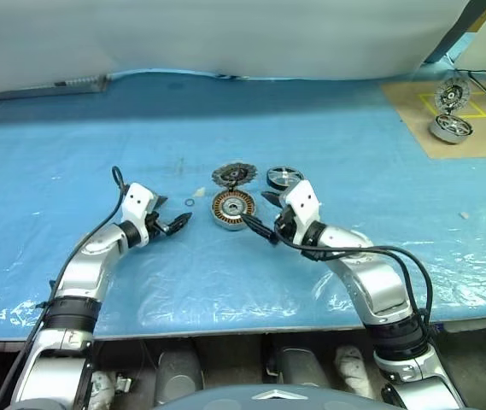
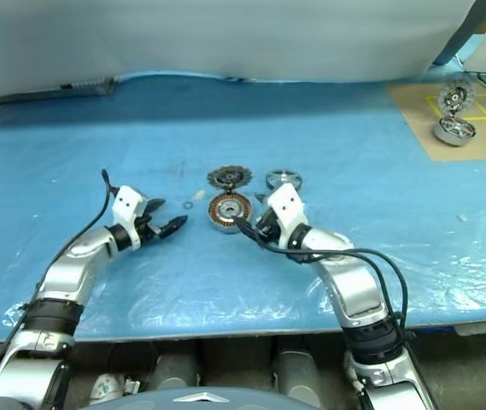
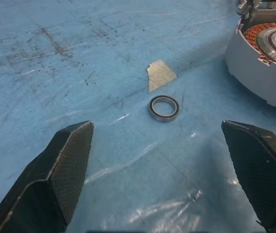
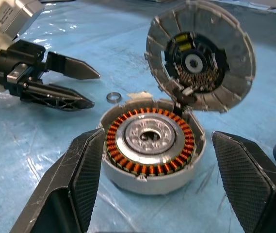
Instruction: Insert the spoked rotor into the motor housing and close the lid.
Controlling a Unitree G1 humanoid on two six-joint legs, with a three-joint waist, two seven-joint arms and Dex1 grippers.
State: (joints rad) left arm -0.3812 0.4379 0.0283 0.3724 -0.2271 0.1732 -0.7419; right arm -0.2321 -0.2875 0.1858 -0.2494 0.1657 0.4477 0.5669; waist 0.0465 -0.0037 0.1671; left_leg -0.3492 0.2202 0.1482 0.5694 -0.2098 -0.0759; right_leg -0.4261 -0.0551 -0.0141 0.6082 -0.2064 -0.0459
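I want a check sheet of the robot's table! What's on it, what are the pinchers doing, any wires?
Surface: table under a blue plastic sheet, scuffed and wrinkled.
Job's things: motor housing open, copper windings showing, silver metal hub inside; lid propped up at its far edge; spoked rotor lies flat to the right of the lid.
Clutter: small ring and a paper scrap left of the housing.
Grippers: left gripper open, empty, near the ring; right gripper open, empty, at the housing.
Cables: black cables along both arms.
Surroundings: brown board at the far right with another motor.
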